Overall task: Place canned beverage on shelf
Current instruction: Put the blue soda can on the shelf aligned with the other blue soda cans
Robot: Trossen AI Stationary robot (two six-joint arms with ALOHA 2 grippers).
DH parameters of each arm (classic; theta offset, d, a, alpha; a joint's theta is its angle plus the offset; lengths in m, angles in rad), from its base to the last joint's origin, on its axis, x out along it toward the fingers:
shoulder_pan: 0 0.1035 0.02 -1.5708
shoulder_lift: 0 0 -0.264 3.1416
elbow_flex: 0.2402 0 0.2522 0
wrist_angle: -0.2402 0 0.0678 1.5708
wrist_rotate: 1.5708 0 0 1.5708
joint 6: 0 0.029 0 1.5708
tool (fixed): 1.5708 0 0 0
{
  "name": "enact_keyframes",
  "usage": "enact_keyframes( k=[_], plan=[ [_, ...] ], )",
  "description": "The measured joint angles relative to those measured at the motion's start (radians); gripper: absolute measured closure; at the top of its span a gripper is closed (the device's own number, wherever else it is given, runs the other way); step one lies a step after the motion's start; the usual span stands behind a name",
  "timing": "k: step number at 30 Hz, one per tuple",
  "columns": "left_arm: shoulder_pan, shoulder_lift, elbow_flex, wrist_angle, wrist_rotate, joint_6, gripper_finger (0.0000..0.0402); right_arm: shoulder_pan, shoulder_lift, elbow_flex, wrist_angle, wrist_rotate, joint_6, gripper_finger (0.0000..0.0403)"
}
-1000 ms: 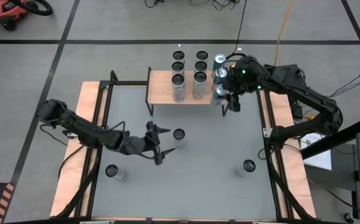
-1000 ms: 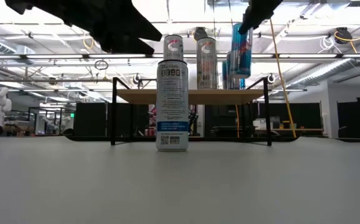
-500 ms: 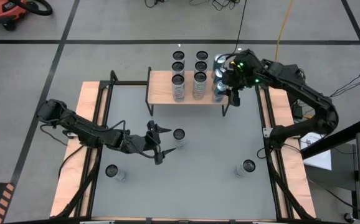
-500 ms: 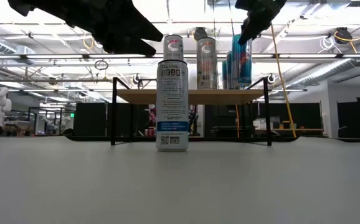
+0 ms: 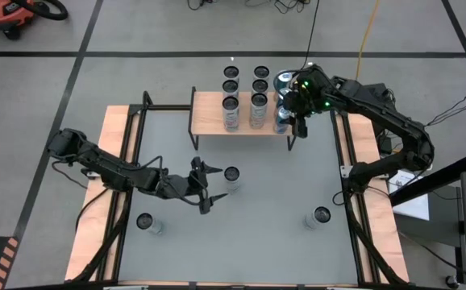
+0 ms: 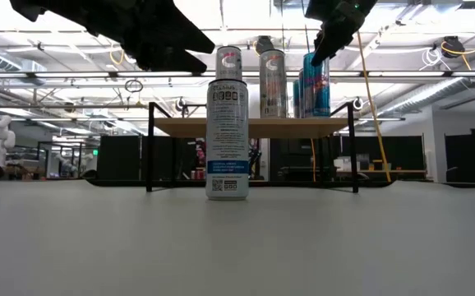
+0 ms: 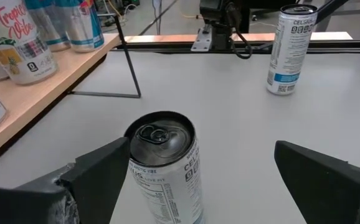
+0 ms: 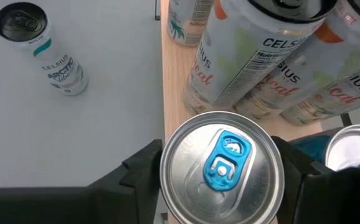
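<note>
Can (image 8: pixel 220 165): silver lid, blue tab. Shelf (image 8: pixel 179 93): light wood. Bench (image 5: pixel 249 201): grey. Centre can (image 6: pixel 227 131): white, blue band.

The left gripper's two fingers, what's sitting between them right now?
Nothing yet; a white Celsius can stands upright just beyond and below the open fingers of the left gripper, not yet squeezed. The left wrist view shows it best.

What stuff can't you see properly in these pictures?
- Blue can: right wrist view shows only its top; the right end effector hides its sides, so whether it is gripped or just released is unclear.
- Shelf: low view, the white can in front covers part of it.
- Back cans: high view, too small to read.
- Left end effector: left wrist view, the bottom edge cuts it off.
</note>
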Motion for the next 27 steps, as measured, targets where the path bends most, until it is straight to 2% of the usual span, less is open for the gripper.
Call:
enact_keyframes(
  k=[18, 27],
  plan=[
    [0.0, 0.0, 0.0, -0.004, 0.003, -0.019, 0.0006, -0.001, 0.0, 0.0, -0.004, 0.005, 0.022, 0.0214],
    [0.0, 0.001, 0.0, -0.004, 0.003, -0.019, 0.0006, -0.028, 0.002, -0.002, -0.005, 0.008, 0.033, 0.0171]
  ],
)
